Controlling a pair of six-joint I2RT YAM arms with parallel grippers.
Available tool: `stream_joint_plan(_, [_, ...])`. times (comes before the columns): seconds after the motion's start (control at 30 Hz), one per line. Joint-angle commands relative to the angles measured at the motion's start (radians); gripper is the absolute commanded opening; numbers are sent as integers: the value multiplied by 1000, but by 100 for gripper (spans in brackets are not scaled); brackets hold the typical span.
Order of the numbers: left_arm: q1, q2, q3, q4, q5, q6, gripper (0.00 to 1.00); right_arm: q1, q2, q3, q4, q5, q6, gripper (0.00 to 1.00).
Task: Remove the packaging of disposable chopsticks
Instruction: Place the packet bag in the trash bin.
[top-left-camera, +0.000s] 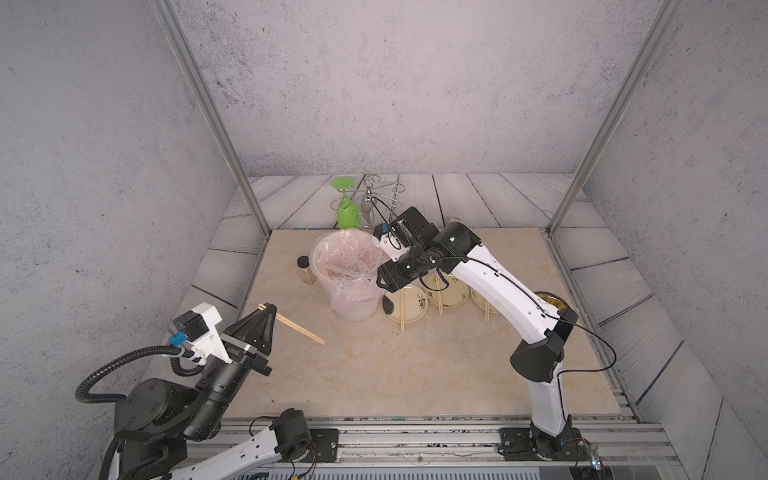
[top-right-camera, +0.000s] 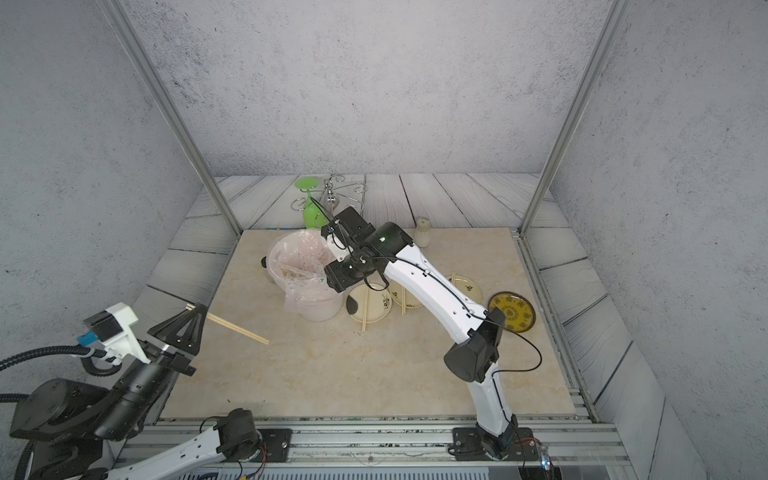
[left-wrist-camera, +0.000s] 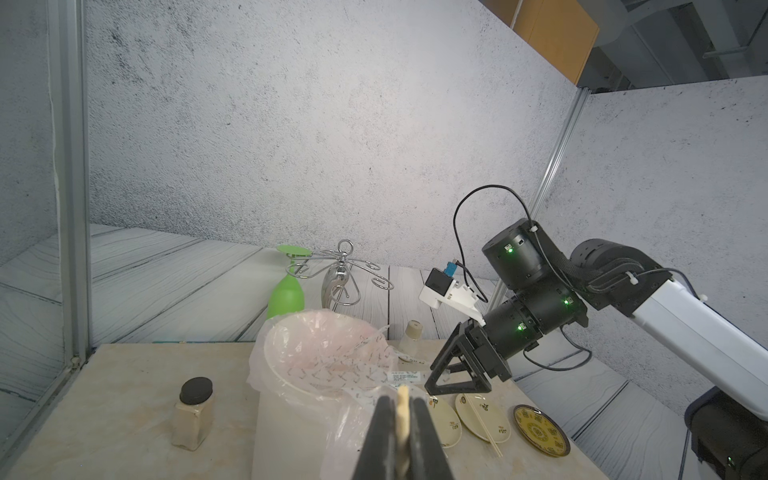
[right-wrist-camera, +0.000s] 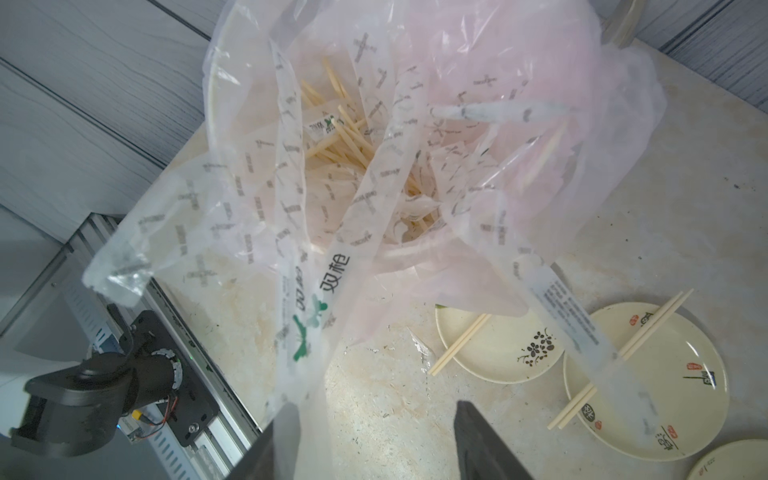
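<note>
Near the table's (top-left-camera: 415, 374) left edge, the left tool (top-left-camera: 267, 308) was clamped on one end of an unwrapped pair of thin pale wooden chopsticks (top-left-camera: 300, 330). The right tool (right-wrist-camera: 374, 409) stood with jaws apart over the pink-lined white bin (top-left-camera: 357, 309). A long clear printed plastic sleeve (right-wrist-camera: 332, 286) trailed from the bin to just beside one finger.

Matt wooden chopsticks (top-left-camera: 299, 328), glossy clear plastic packaging (right-wrist-camera: 365, 199)
</note>
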Motion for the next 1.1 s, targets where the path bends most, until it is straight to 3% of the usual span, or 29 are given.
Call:
stream_joint_plan(0.0, [6, 6, -5, 27, -6, -4, 0, -2, -78, -61, 19, -103, -16, 64])
stream_joint_plan(0.17, [6, 13, -15, 41, 0, -5, 0, -38, -89, -154, 140, -248, 53, 67])
stream_joint_plan(0.37, [6, 16, -17, 41, 3, -11, 0, -83, -73, -158, 302, -412, 179, 70])
stream_joint_plan(0.57, [7, 7, -17, 41, -6, -9, 0, -117, -40, -127, 396, -475, 298, 73])
stream_joint_plan(0.73, [6, 0, -16, 33, -14, -6, 0, -121, -52, -213, 469, -581, 371, 73])
stream_joint_plan(1.07, [6, 1, -24, 39, -15, -6, 0, -121, -177, -499, 555, -593, 410, 73])
